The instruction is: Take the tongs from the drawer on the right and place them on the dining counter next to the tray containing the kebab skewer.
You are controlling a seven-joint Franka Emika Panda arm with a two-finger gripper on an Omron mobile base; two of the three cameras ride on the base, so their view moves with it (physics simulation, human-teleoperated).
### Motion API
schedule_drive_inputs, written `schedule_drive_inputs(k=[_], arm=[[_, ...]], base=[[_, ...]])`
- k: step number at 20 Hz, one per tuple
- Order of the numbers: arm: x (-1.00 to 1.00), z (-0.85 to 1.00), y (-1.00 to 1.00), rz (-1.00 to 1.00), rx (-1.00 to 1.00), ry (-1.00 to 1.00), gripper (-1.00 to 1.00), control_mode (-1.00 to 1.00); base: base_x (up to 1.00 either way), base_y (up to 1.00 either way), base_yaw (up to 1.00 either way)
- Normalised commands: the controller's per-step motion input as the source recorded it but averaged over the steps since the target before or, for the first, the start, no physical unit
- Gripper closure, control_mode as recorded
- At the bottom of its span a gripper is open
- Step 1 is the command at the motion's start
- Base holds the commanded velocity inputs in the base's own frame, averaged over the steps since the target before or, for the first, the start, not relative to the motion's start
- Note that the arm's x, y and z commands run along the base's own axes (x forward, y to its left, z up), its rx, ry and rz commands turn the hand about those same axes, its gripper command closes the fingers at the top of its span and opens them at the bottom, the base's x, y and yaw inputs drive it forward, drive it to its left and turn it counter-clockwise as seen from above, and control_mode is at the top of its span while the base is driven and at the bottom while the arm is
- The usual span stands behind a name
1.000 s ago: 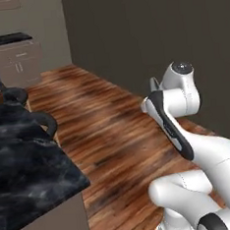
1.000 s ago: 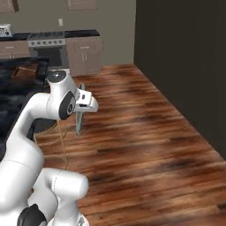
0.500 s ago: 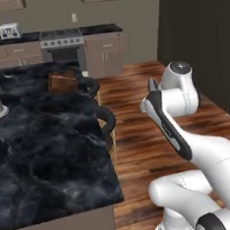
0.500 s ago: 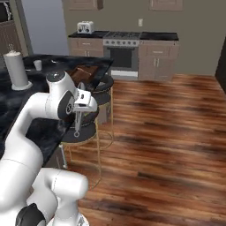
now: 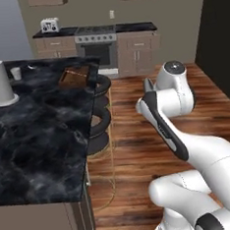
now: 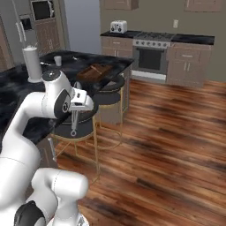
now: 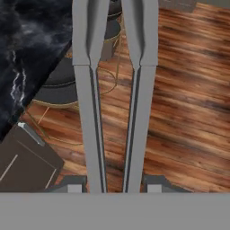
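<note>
My views have swung since the earlier frame, bringing the tray point(image 5: 75, 76) on the dining counter point(image 5: 35, 138) more fully into view. The gripper point(image 6: 75, 115) appears closed on the tongs point(image 7: 114, 99), which hang over the floor.

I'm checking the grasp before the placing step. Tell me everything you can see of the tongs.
The tongs are slim, matte silver-grey metal, with two long narrow arms running side by side, a gap between them. Each arm is broad and flat at the far end, then narrows toward the gripper. In the hand view the fingers sit just outside the arms, gripping them. In the right base view they hang straight down from the gripper, over a black stool beside the dining counter, touching nothing else.
</note>
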Motion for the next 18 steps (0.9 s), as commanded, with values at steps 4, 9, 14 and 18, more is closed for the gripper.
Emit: schedule_drive_inputs(k=[4,9,14,18], arm=[[0.0,0.0,0.0,0.0,0.0,0.0,1.0,1.0],[0.0,0.0,0.0,0.0,0.0,0.0,1.0,1.0],[0.0,0.0,0.0,0.0,0.0,0.0,1.0,1.0],[0.0,0.0,0.0,0.0,0.0,0.0,1.0,1.0]], base=[[0.02,-0.88,0.27],[0.19,-0.63,0.29],[0.5,-0.22,0.44],[0.78,-0.05,0.64]])
